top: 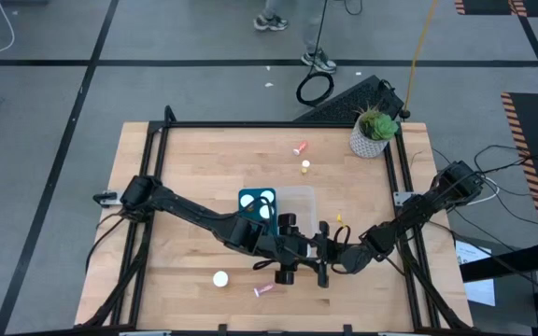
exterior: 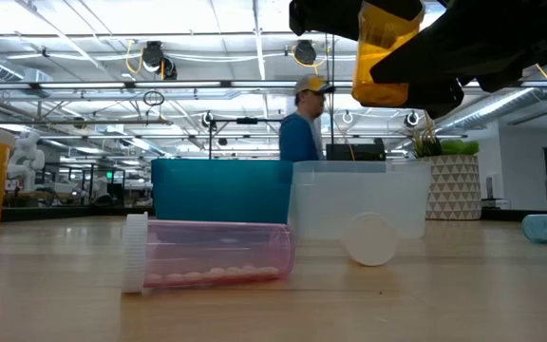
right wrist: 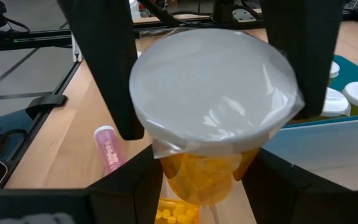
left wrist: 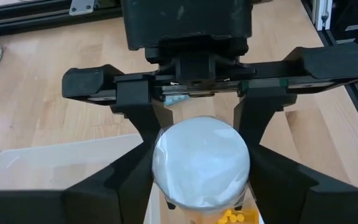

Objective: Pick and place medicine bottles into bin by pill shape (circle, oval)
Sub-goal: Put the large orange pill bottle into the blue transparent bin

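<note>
Both arms meet above the front-centre of the wooden bench [top: 194, 159], just in front of the teal plastic bin [top: 256, 203] and the clear plastic bin [top: 297, 199] beside it.

An amber pill bottle with a white round cap [right wrist: 211, 99] hangs in the air between the two pincers, yellow pills visible inside. Left pincer [left wrist: 201, 180] is closed on its sides; right pincer [right wrist: 197, 180] also clamps it.

A pink bottle [exterior: 212, 253] lies on its side near the front edge. An amber bottle with a white cap [top: 220, 278] stands nearby. Two small bottles [top: 300, 147] sit farther back, near a potted plant [top: 374, 132].
</note>
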`<state>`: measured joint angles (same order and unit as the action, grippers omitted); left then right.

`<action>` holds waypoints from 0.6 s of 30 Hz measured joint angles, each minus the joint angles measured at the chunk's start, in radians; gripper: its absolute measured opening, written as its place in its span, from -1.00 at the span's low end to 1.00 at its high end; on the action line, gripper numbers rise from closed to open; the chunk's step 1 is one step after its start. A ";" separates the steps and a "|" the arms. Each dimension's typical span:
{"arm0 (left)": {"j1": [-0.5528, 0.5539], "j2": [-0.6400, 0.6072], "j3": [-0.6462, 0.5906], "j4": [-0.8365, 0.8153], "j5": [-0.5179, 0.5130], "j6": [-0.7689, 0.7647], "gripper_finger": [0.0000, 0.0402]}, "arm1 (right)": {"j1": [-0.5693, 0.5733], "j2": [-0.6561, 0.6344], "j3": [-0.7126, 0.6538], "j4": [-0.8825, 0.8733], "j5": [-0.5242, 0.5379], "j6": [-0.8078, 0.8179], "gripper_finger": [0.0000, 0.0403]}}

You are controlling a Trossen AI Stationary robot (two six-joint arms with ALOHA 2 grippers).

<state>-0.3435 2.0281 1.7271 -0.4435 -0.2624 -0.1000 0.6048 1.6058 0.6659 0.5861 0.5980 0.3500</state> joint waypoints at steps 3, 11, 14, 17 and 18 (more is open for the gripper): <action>0.000 0.000 0.000 0.000 0.000 0.001 0.12 | 0.000 0.000 0.000 0.000 0.001 0.000 -0.07; 0.000 -0.011 0.000 -0.016 0.018 -0.003 0.08 | 0.012 0.000 0.000 0.016 0.003 0.003 0.20; -0.003 -0.029 0.000 -0.019 0.029 -0.010 0.15 | 0.018 0.000 0.000 0.039 0.005 -0.008 0.39; -0.008 -0.047 0.000 -0.038 0.027 -0.011 0.13 | 0.019 -0.008 0.000 0.039 0.005 -0.020 0.57; -0.011 -0.057 0.000 -0.050 0.026 -0.013 0.11 | 0.019 -0.012 0.000 0.037 0.006 -0.022 0.61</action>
<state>-0.3546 1.9712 1.7275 -0.4939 -0.2368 -0.1126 0.6235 1.5937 0.6659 0.6227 0.6036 0.3283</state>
